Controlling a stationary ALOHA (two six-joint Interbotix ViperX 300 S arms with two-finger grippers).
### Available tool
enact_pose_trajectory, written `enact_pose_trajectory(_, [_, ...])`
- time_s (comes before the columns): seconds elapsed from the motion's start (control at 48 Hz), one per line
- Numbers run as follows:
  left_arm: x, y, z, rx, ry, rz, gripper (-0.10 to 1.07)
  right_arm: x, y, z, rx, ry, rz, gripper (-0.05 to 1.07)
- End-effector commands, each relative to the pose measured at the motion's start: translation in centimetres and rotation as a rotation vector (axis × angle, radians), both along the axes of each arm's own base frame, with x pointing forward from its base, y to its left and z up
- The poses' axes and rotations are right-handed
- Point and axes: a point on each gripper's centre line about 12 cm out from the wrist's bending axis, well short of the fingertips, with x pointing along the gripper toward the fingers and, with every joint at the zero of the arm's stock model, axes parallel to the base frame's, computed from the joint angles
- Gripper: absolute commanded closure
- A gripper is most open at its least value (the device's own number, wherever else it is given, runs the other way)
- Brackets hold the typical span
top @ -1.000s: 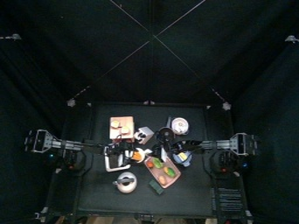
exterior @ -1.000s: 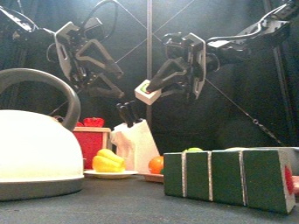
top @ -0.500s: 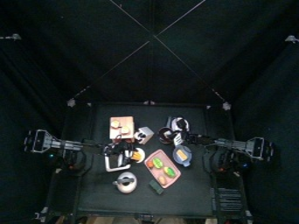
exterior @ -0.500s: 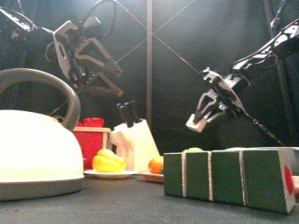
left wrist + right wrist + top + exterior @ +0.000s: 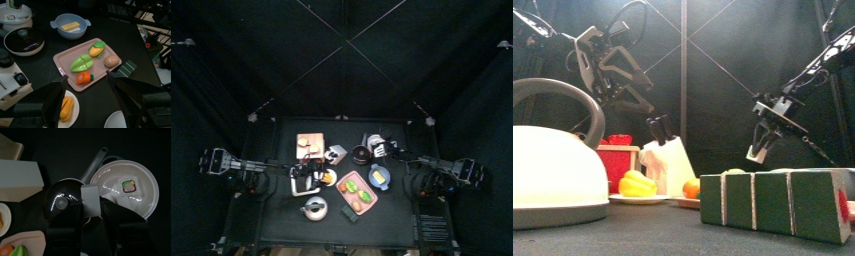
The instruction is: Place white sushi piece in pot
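My right gripper (image 5: 92, 214) is shut on the white sushi piece (image 5: 89, 198), a small white block between its jaws. Right behind it stands the black pot (image 5: 61, 200), its shiny lid and knob on. Beside the pot a white pan (image 5: 143, 203) holds a green-rimmed sushi piece (image 5: 128, 185). The front view shows the right gripper (image 5: 762, 140) hanging at the right above the table. My left gripper (image 5: 90, 82) is open and holds nothing, raised at the left (image 5: 627, 90). The pot (image 5: 23, 41) also shows in the left wrist view.
A white kettle (image 5: 553, 165) and a row of green-edged sushi blocks (image 5: 780, 205) stand at the front. A knife block (image 5: 667, 160) is behind them. A pink tray (image 5: 63, 57) of vegetables, a blue bowl (image 5: 71, 32) and a white plate (image 5: 75, 112) fill the middle.
The right arm has swung from the table's middle out to the right and lower, carrying the white piece with it. The left arm has stayed put.
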Motion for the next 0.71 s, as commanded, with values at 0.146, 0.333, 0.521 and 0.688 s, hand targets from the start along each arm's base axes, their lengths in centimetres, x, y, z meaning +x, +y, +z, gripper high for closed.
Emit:
enact_pose_trajectory(0.146, [0.4, 0.3, 0.6, 0.001, -0.023, 0.008, 0.01, 0.0, -0.7, 0.0, 0.002, 0.010, -0.025, 0.29])
enact_pose_trajectory(0.333, [0.5, 0.4, 0.4, 0.001, -0.016, 0.011, 0.01, 0.2, -0.9, -0.4, 0.008, 0.023, -0.023, 0.18])
enact_pose_trajectory(0.521, [0.5, 0.4, 0.4, 0.001, -0.016, 0.011, 0.01, 0.4, -1.0, -0.3, 0.006, 0.022, -0.026, 0.15])
enact_pose_trajectory(0.688, [0.5, 0.5, 0.4, 0.001, -0.016, 0.012, 0.01, 0.3, -0.9, -0.7, 0.015, 0.031, -0.026, 0.15])
